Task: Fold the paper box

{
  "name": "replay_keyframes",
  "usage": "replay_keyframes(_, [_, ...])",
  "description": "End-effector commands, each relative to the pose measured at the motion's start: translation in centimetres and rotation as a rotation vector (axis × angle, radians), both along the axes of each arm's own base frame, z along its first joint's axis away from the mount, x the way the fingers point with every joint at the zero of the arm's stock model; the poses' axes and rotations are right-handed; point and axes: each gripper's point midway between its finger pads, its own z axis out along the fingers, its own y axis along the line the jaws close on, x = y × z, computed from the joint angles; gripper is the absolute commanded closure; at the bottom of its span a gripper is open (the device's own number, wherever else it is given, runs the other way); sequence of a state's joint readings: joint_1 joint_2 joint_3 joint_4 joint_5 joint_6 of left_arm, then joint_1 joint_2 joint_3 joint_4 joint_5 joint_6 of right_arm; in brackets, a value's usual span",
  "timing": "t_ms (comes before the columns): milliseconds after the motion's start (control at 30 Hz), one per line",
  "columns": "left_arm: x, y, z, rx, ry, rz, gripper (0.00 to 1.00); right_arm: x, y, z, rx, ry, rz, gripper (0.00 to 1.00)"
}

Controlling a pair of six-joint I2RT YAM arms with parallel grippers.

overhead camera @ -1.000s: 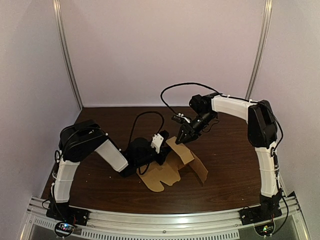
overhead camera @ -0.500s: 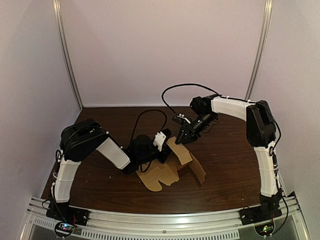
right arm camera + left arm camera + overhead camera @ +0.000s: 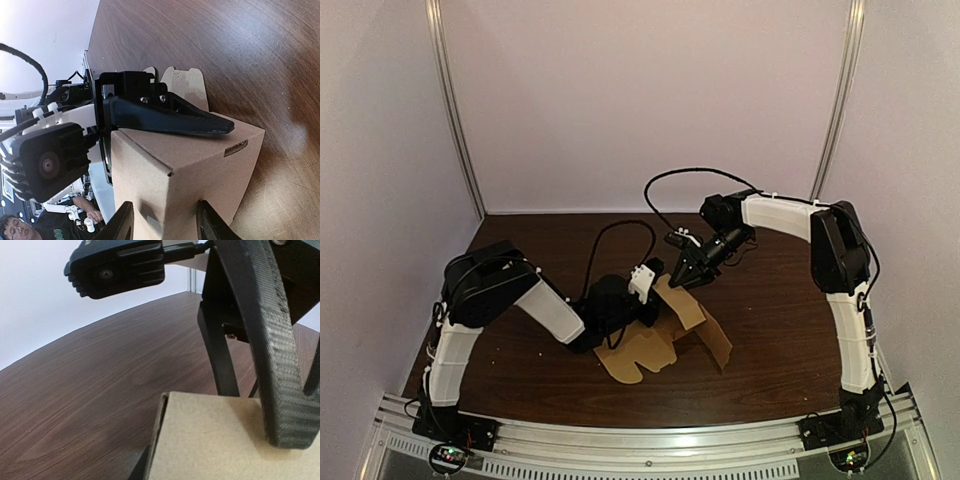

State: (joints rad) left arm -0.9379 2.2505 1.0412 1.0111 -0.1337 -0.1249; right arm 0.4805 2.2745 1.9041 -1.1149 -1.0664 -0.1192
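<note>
My paper box (image 3: pixel 665 335) sits near the middle of the dark wooden table (image 3: pixel 780 350), only half formed. Its scalloped flaps lie flat toward the near edge, one wall stands upright on its right side, and another panel rises at the far side between my two tools. My left gripper (image 3: pixel 645 300) reaches in low from the left and lies against the box's far left part. From my right wrist I see one of its textured fingers (image 3: pixel 170 120) laid flat along the top face of the cardboard. Its partner is hidden behind the panel, so I cannot tell whether that tool is clamped or merely resting there. My right gripper (image 3: pixel 683 279) comes down from the far right onto the raised panel's upper edge. Its own fingertips (image 3: pixel 125 222) stand apart with a folded corner of the box between them. From my left wrist, one of those fingers (image 3: pixel 272 355) rests on the near face of the cardboard and the slimmer one drops behind the panel's top edge, below the right wrist's camera housing (image 3: pixel 117 265). I cannot tell whether they squeeze the cardboard or only straddle it.
</note>
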Motion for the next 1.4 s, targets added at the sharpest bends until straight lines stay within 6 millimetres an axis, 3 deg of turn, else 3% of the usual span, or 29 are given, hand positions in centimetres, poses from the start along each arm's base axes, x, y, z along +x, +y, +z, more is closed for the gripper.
replay_keyframes(0, [0.9,1.6,1.4,0.011,-0.071,0.191,0.86,-1.1,1.1,-0.2,0.057,0.109,0.006,0.56])
replay_keyframes(100, [0.7,1.8,1.8,0.025,-0.090,0.237,0.86,-1.1,1.0,-0.2,0.057,0.109,0.005,0.56])
replay_keyframes(200, [-0.5,0.1,1.5,0.015,-0.078,0.116,0.81,-0.7,1.0,-0.4,0.051,0.107,-0.001,0.56])
replay_keyframes(300, [-1.2,0.0,1.5,0.015,-0.074,0.076,0.75,-0.3,0.6,-0.6,0.039,0.098,-0.008,0.56])
replay_keyframes(667, [-3.7,2.9,4.2,0.065,-0.084,0.034,0.44,-0.2,-0.3,1.2,0.004,-0.018,0.020,0.54])
replay_keyframes(967, [-6.2,6.1,3.8,0.169,0.005,0.011,0.40,0.2,-1.9,-1.7,-0.173,-0.091,0.008,0.54])
replay_keyframes(1100, [-7.4,7.2,4.0,0.192,0.043,-0.012,0.41,-0.2,-1.5,0.5,-0.117,-0.090,0.016,0.54])
replay_keyframes(1267, [-8.8,7.7,5.9,0.195,0.068,-0.062,0.40,-1.0,-1.9,5.9,-0.046,-0.191,0.025,0.51])
replay_keyframes(1367, [-8.6,8.2,7.4,0.220,0.079,-0.038,0.40,-1.4,-3.2,8.9,-0.050,-0.298,0.023,0.49])
